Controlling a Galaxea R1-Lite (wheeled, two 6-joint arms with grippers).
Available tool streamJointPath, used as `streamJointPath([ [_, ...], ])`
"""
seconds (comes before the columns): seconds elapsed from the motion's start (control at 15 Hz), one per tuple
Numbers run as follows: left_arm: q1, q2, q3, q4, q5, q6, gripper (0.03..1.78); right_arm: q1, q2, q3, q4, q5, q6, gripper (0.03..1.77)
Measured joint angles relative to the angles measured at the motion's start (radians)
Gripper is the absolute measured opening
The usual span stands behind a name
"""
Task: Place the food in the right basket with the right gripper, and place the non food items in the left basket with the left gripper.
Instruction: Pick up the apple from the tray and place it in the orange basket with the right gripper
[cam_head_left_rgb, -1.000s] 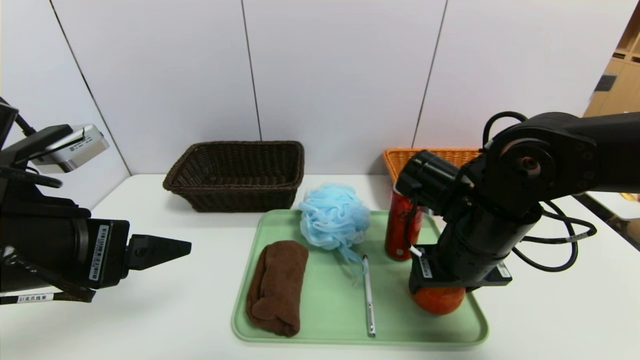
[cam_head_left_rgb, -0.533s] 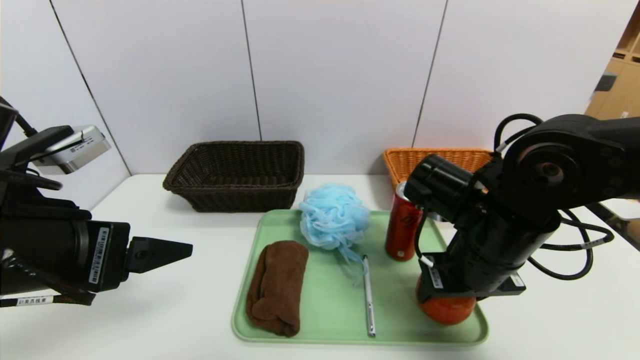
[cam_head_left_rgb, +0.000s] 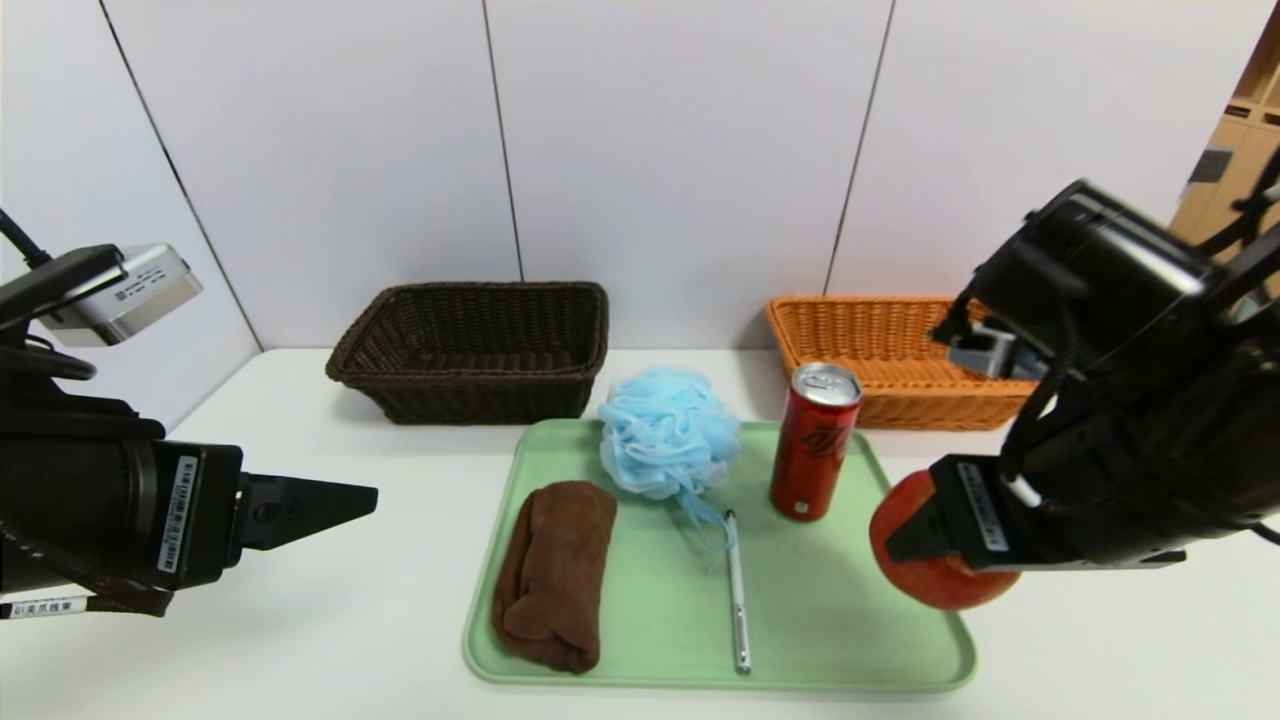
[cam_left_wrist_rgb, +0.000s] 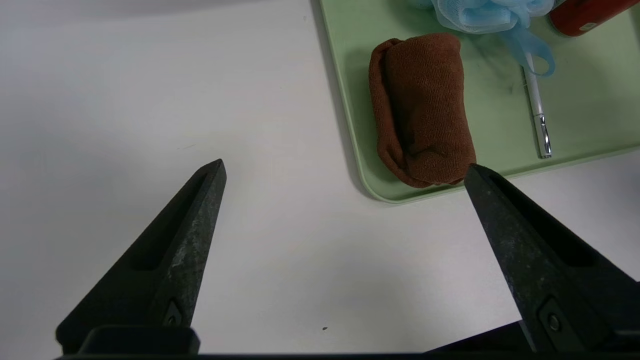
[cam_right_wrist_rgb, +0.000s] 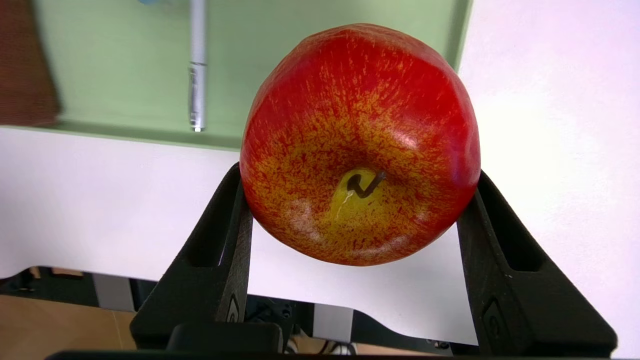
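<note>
Head view: the right gripper (cam_head_left_rgb: 915, 535) pinches the apple (cam_head_left_rgb: 935, 570) above the green tray's (cam_head_left_rgb: 640, 640) four-o'clock corner; the orange-tan basket (cam_head_left_rgb: 880, 345) sits at one o'clock, the dark brown basket (cam_head_left_rgb: 470, 350) at eleven.
Left wrist view: the left gripper (cam_left_wrist_rgb: 345, 170) hangs spread over the table (cam_left_wrist_rgb: 150, 100).
Right wrist view: black fingers (cam_right_wrist_rgb: 230, 240) clamp the apple's sides; the pen (cam_right_wrist_rgb: 197, 65) lies on the tray.

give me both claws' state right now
left claw: open, empty, parked over the table.
right claw: shut on the apple, lifted.

Green tray (cam_head_left_rgb: 640, 640) on white table (cam_head_left_rgb: 330, 620); white wall panels (cam_head_left_rgb: 680, 150)
</note>
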Motion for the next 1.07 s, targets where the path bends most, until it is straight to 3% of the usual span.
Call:
streamJointPath([
  [0.13,-0.002,-0.004,0.000,0.000,0.000,0.000,1.69,-0.032,-0.068,-0.061,-0.002,-0.017,-0.041,1.15],
  [0.27,-0.009,-0.006,0.001,-0.001,0.000,0.000,1.69,-0.116,-0.107,-0.131,-0.034,-0.037,-0.113,1.15],
  [0.53,-0.015,-0.006,-0.001,-0.015,0.000,0.000,1.69,-0.347,-0.080,-0.195,-0.276,-0.015,-0.282,1.15],
  [0.8,-0.017,-0.006,0.001,-0.018,0.002,0.001,1.69,-0.510,0.083,-0.206,-0.539,0.096,-0.305,1.14],
  [1.07,-0.017,-0.002,0.001,-0.019,0.002,0.001,1.69,-0.580,0.277,-0.220,-0.706,0.119,-0.306,1.14],
])
